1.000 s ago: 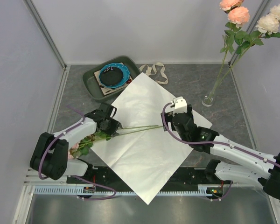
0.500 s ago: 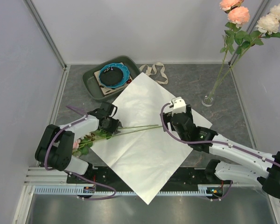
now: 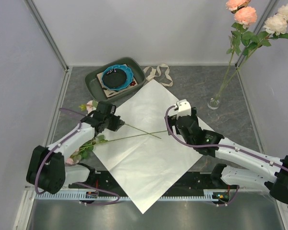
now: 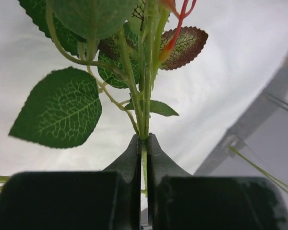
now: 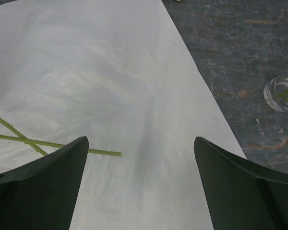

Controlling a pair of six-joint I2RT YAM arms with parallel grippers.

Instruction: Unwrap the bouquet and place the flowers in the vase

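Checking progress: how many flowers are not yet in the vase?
2 flowers: one pinched in the left gripper, stem over the paper; the other lies on the paper, crossing it. More may hide under the left arm.

On the left wrist camera the left gripper [image 4: 144,143] pinches a stem [image 4: 146,91], but the stem and its leaves [image 4: 57,114] run off the top edge, so no bloom shows there (the finger bodies are a dark blur along the bottom). From above, those fingertips poke out past the wrist, and a pale bloom [image 3: 90,106] peeks out beside it, too small for me to read. The 2nd flower's head [image 3: 77,153] crowds against the left arm [image 3: 67,141]; how much is covered I can't tell. The roses [image 3: 245,15] over the vase [image 3: 214,102] are clipped by the top and right edges. On the right wrist camera 2 stem ends [image 5: 62,146] leave the left edge.
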